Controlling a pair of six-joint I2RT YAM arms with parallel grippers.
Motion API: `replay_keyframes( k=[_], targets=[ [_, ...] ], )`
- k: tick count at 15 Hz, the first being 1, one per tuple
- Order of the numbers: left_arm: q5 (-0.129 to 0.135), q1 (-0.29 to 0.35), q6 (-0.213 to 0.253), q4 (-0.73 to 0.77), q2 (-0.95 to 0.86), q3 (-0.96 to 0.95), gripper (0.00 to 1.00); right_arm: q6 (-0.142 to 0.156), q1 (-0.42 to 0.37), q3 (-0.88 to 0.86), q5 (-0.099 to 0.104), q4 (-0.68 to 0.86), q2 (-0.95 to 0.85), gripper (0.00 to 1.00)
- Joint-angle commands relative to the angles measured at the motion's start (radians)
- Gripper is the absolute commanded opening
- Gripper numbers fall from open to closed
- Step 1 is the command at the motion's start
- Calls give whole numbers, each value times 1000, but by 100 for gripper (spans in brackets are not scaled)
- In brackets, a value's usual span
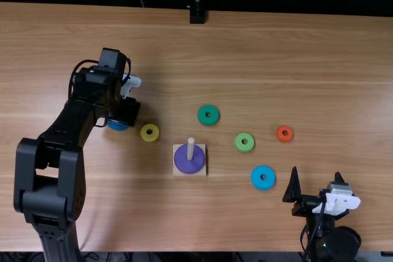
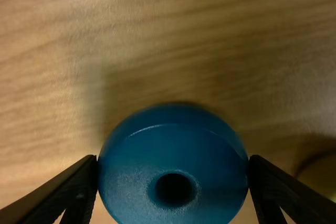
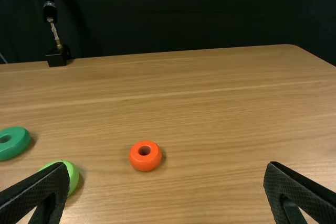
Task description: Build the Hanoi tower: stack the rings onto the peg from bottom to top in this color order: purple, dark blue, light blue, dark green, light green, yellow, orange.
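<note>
Clamps the dark blue ring (image 1: 118, 126) by opposite sides between the fingers of the left gripper (image 1: 128, 111), left of centre in the top view and at the bottom of the left wrist view. Holds the fingers of the right gripper (image 1: 315, 172) wide apart, at lower right. Has the purple ring (image 1: 183, 162) around the upright peg (image 1: 191, 148), flat on the square base (image 1: 176, 172), just below centre. Places the yellow ring (image 1: 145, 135) between peg and left gripper; the dark green ring (image 1: 202, 115) near the middle; the light green (image 1: 239, 144) and light blue rings (image 1: 256, 178) right of the peg; the orange ring (image 1: 279, 134) farther right, flat on the table (image 1: 344, 90).
</note>
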Motion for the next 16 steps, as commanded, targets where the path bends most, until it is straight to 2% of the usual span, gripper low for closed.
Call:
replay_keyframes(
  k=[1, 6, 7, 9, 13, 16],
  targets=[
    [-4, -3, 0, -47, -48, 74, 0, 3, -6, -33, 1, -10, -12, 100],
    [1, -62, -5, -396, -120, 250, 0, 3, -6, -33, 2, -10, -12, 100],
    [1, -78, -29, -430, -142, 273, 0, 3, -6, -33, 1, -10, -12, 100],
    [1, -121, -138, -439, -198, 282, 0, 3, -6, -33, 2, -10, -12, 100],
    [0, -228, -285, -507, -267, 296, 0, 3, -6, -35, 1, -10, -12, 100],
    [-4, -303, -346, -525, -284, 327, 0, 3, -6, -33, 2, -10, -12, 100]
  ],
)
